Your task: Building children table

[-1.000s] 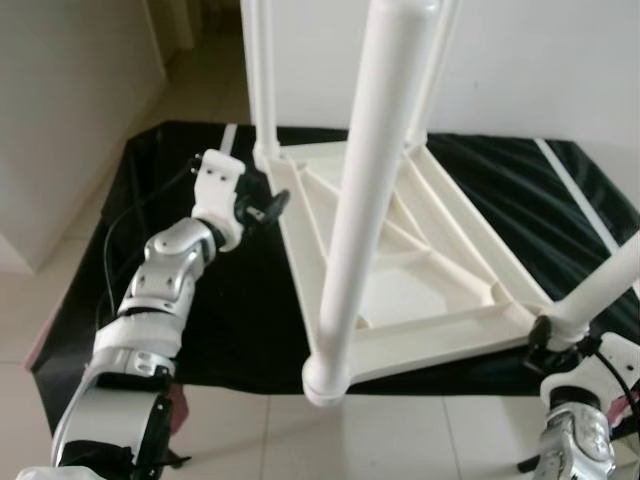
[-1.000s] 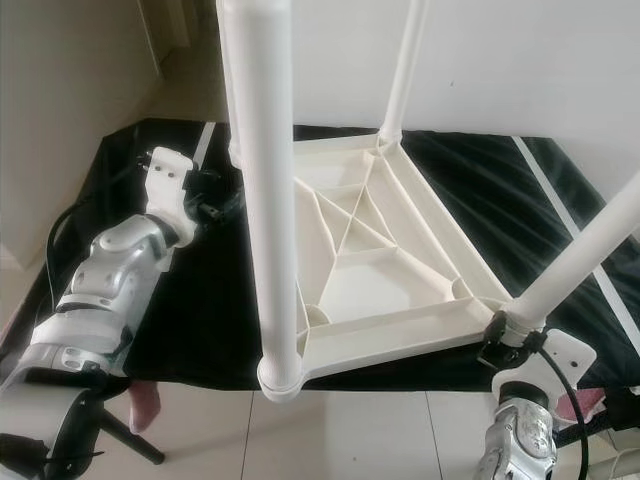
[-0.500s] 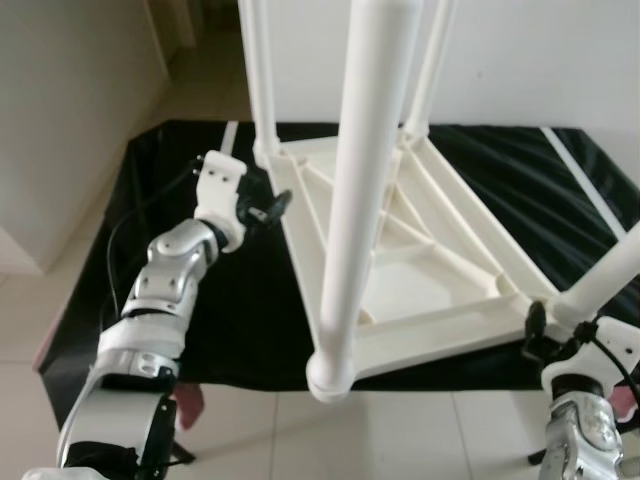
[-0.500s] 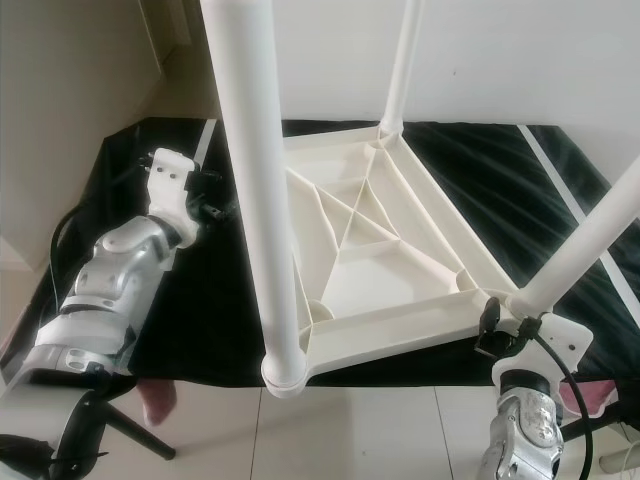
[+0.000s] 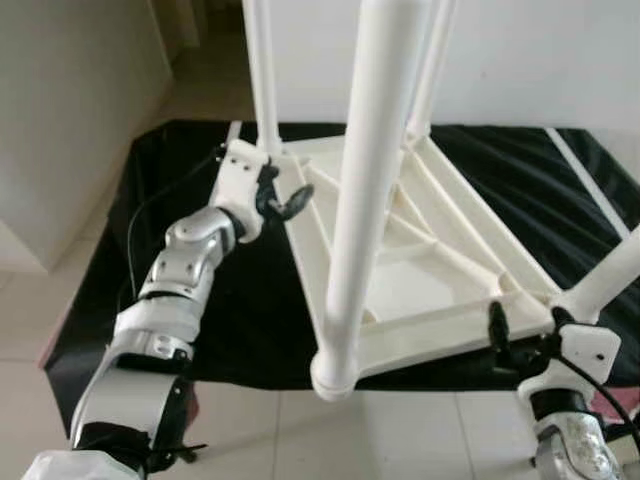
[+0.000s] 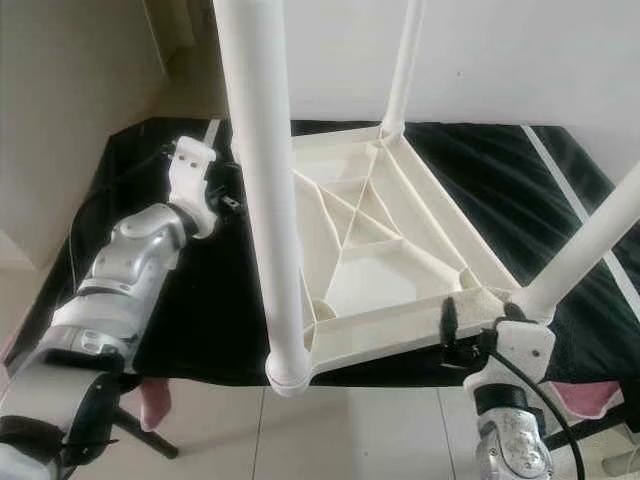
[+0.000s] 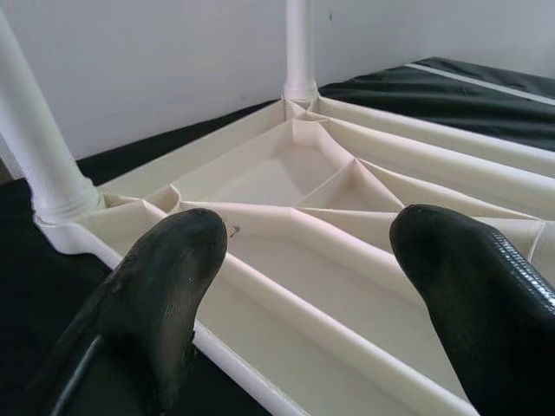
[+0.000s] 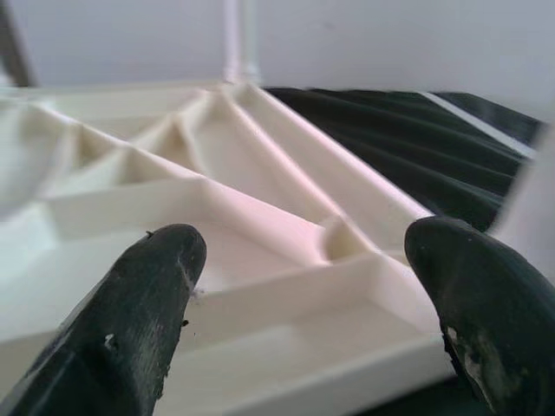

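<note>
A white children table (image 6: 380, 250) lies upside down on a black mat (image 6: 200, 300) that is spread on a work table above the tiled floor (image 6: 350, 430). Its flat top rests on the mat and its ribbed underside faces up. Four round white legs stick up, one at each corner: one near leg (image 6: 265, 180) in the middle of the view, one near leg (image 6: 590, 240) on the right, and two far legs (image 6: 403, 65) by the white wall (image 6: 500, 60). There are two silver arms. The left gripper (image 5: 285, 195) is at the left edge of the table, near the far left corner, and its jaws are open, with one black finger (image 7: 156, 295) on each side of the table's rim in the left wrist view. The right gripper (image 6: 475, 325) is at the near right corner, just beside the right leg, and its jaws are open too, with the two fingers (image 8: 147, 303) wide apart over the ribbed underside.
</note>
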Robot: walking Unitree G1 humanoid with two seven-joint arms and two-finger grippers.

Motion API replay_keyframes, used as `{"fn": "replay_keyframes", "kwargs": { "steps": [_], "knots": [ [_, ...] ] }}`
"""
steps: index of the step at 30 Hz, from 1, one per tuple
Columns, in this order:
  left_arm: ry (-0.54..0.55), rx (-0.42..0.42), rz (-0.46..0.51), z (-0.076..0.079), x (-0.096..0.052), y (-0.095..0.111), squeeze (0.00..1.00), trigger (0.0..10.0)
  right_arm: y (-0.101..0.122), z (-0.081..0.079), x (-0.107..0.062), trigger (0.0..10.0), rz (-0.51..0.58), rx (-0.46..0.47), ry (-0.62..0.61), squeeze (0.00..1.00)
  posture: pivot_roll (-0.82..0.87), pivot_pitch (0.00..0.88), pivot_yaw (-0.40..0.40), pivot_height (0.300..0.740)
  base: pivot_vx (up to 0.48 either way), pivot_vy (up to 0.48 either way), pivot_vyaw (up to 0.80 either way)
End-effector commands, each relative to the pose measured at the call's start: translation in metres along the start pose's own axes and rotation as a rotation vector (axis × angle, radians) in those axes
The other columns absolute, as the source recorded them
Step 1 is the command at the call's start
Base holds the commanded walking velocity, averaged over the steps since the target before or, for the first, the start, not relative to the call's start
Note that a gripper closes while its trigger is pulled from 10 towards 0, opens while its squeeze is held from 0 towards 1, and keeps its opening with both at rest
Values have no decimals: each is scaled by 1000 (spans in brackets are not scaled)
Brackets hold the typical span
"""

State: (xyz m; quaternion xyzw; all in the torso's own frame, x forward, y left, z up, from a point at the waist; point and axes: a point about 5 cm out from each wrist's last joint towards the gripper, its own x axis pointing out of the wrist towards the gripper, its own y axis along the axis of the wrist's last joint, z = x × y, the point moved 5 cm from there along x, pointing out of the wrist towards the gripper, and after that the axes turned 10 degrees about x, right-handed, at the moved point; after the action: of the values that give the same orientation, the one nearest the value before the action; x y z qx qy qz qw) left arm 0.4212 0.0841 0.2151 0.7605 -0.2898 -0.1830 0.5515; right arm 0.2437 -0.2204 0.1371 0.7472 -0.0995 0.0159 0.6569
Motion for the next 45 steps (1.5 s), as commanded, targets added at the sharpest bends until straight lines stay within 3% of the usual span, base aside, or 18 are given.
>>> {"fn": "replay_keyframes", "kwargs": {
  "steps": [1,3,8,12,13,17,24,35,39,40,42,43,44,45],
  "knots": [
    [-54,31,2,6,4,3,0,10000,75,-90,-28,10000,234,83,375,0,-139,0,0,740,0,0,0],
    [-58,34,3,7,5,3,0,10000,76,-90,-26,10000,235,81,377,0,-139,0,0,740,0,0,0],
    [-52,30,10,9,2,2,0,10000,81,-87,7,10000,249,46,358,0,-110,0,0,740,0,0,0],
    [-33,17,6,9,-1,-2,0,10000,80,-85,19,10000,248,31,338,0,-102,0,0,740,0,0,0],
    [-19,12,2,8,-3,-4,0,10000,80,-83,23,10000,248,30,328,0,-93,92,100,740,0,0,0],
    [14,-1,-4,4,-7,-7,0,10000,80,-81,30,10000,250,29,306,0,-80,91,81,740,0,0,0],
    [220,-46,-5,-16,-23,-17,0,10000,71,-77,54,10000,221,65,223,0,-40,93,51,740,0,0,0],
    [330,-44,8,-25,-39,-19,0,10000,71,-80,62,10000,233,74,210,0,-28,93,43,740,0,0,0],
    [395,-32,39,-32,-52,-16,0,10000,68,-79,63,10000,215,66,203,0,-30,95,37,740,0,0,0],
    [401,-4,44,-29,-63,-20,0,10000,63,-76,63,10000,191,66,189,0,-37,91,30,740,0,0,0],
    [401,-4,44,-29,-63,-20,0,10000,63,-76,63,10000,191,66,189,0,-37,91,30,740,0,0,0],
    [386,31,42,-24,-76,-26,0,10000,57,-76,61,10000,168,59,199,0,-30,88,17,740,0,0,0],
    [386,31,42,-24,-76,-26,0,10000,57,-76,61,10000,168,59,199,0,-30,88,17,740,0,0,0],
    [371,60,35,-19,-86,-29,0,10000,53,-75,59,10000,152,55,208,0,-18,82,4,740,0,0,0]
  ]
}}
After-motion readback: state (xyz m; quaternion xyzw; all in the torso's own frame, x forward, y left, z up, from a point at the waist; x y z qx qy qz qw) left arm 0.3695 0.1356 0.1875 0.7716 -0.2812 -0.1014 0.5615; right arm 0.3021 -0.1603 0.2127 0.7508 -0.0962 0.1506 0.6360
